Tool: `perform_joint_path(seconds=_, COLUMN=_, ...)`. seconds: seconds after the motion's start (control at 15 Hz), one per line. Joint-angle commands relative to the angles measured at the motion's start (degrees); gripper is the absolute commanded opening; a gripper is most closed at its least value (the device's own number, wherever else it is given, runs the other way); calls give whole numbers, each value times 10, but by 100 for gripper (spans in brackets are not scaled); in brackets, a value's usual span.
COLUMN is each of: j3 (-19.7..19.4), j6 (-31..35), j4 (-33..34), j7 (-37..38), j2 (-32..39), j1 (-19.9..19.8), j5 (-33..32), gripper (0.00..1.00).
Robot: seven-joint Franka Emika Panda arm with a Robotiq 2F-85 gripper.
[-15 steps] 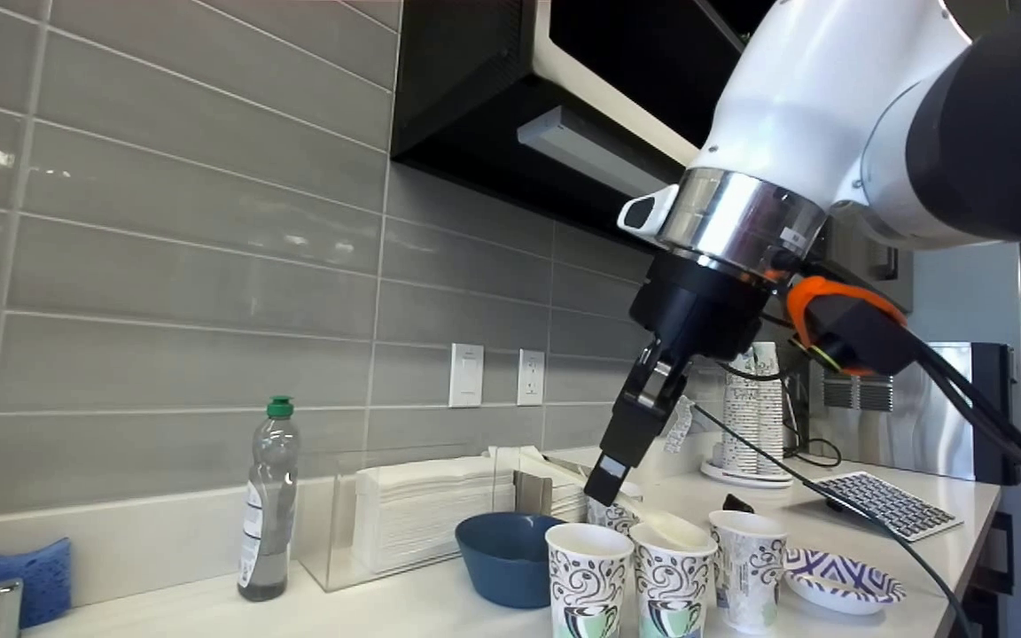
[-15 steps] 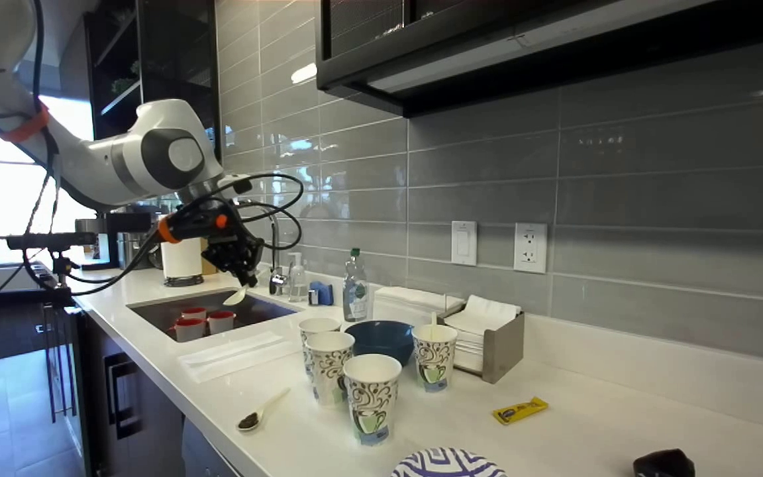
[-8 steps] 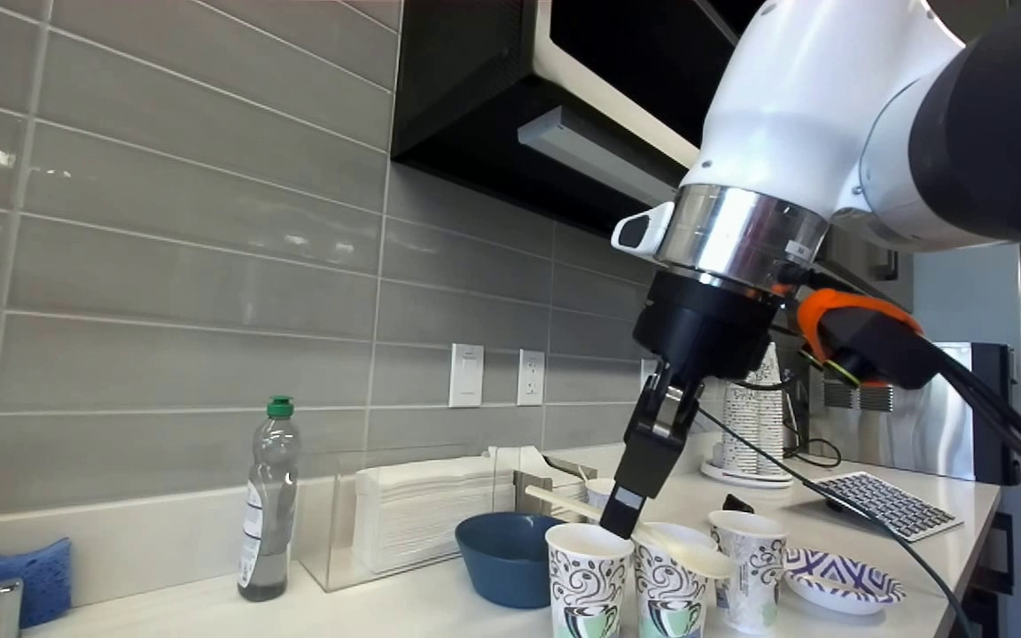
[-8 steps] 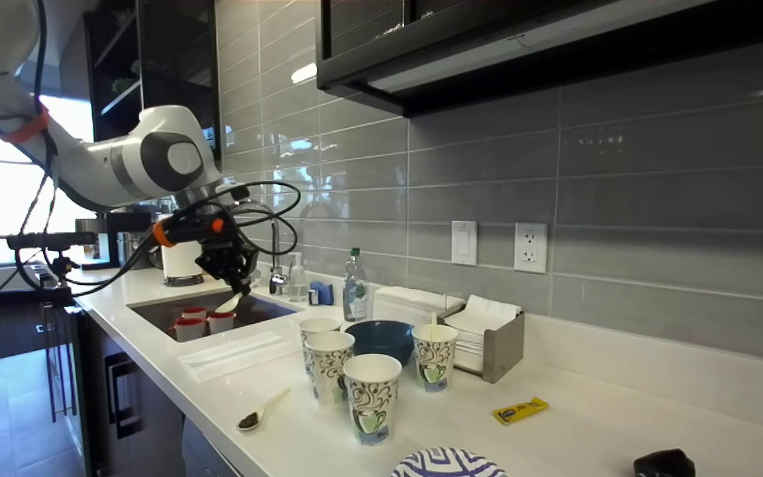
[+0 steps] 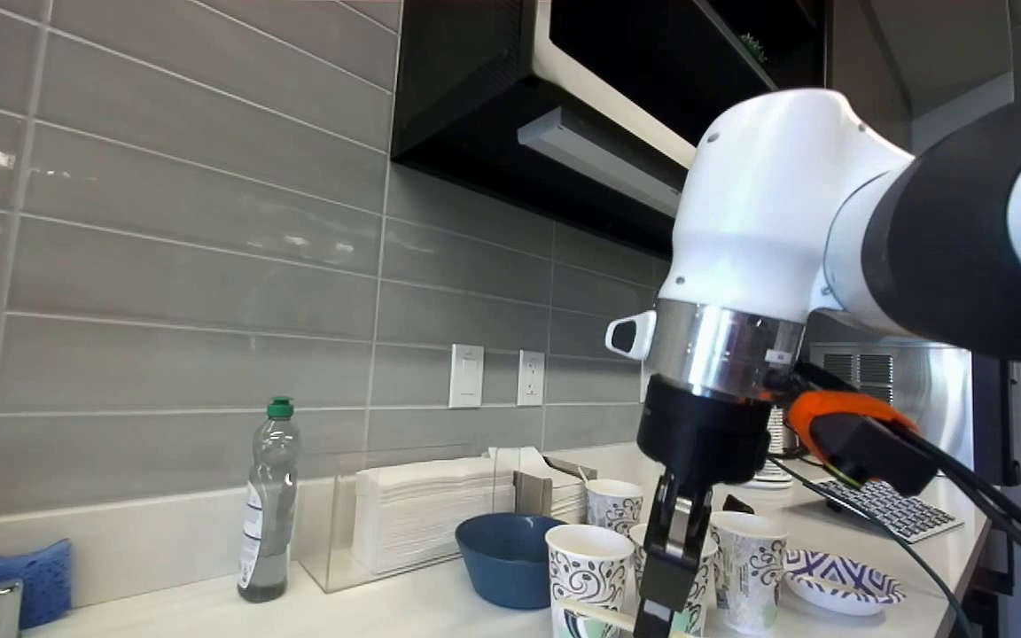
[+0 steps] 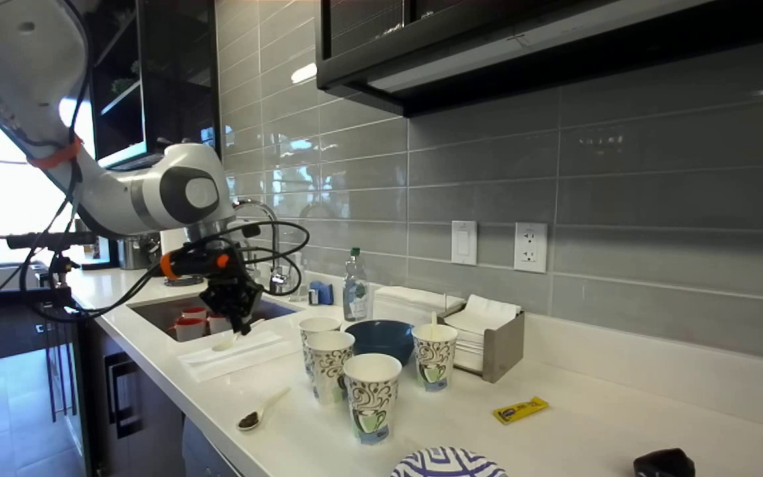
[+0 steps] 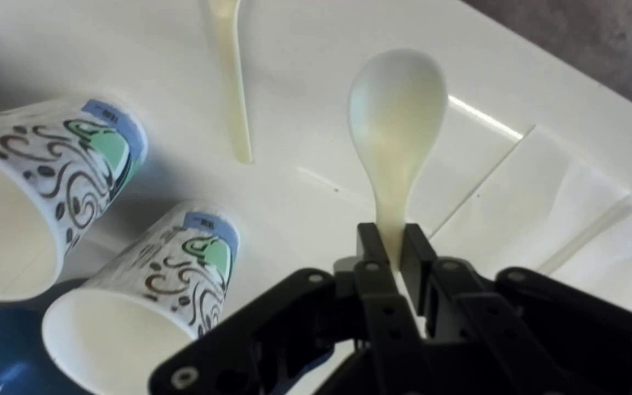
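My gripper is shut on the handle of a cream-white spoon, just behind its bowl. The spoon's bowl looks empty in the wrist view. In an exterior view the gripper holds it low over the counter, by a white napkin; whether it touches cannot be told. In an exterior view the gripper reaches the bottom edge, with the spoon handle sticking out in front of a paper cup. A second spoon with dark contents lies on the counter; its handle shows in the wrist view.
Several patterned paper cups stand beside a blue bowl. Beyond the napkin, a sink holds red-rimmed mugs. A soap bottle, a napkin holder, a yellow packet and a patterned paper bowl are around.
My gripper has come down with the spoon still in it, and the wrist has turned more upright. The spoon has moved mostly downward, and only a little sideways.
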Motion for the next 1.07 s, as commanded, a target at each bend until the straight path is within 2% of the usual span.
perform_joint_path(seconds=0.0, j3=3, j6=15, j4=6, j7=12, j2=50, j1=2, j5=15, gripper=3)
perform_joint_path(seconds=0.33, j3=7, j6=43, j4=8, j7=11, j2=95, j1=15, j5=33, gripper=3)
perform_joint_path(seconds=0.67, j3=7, j6=87, j4=11, j7=26, j2=139, j1=14, j5=26, gripper=3)
perform_joint_path(seconds=0.93, j3=5, j6=97, j4=16, j7=25, j2=156, j1=15, j5=24, gripper=3)
perform_joint_path(seconds=1.0, j3=5, j6=95, j4=17, j7=24, j2=156, j1=16, j5=26, gripper=38)
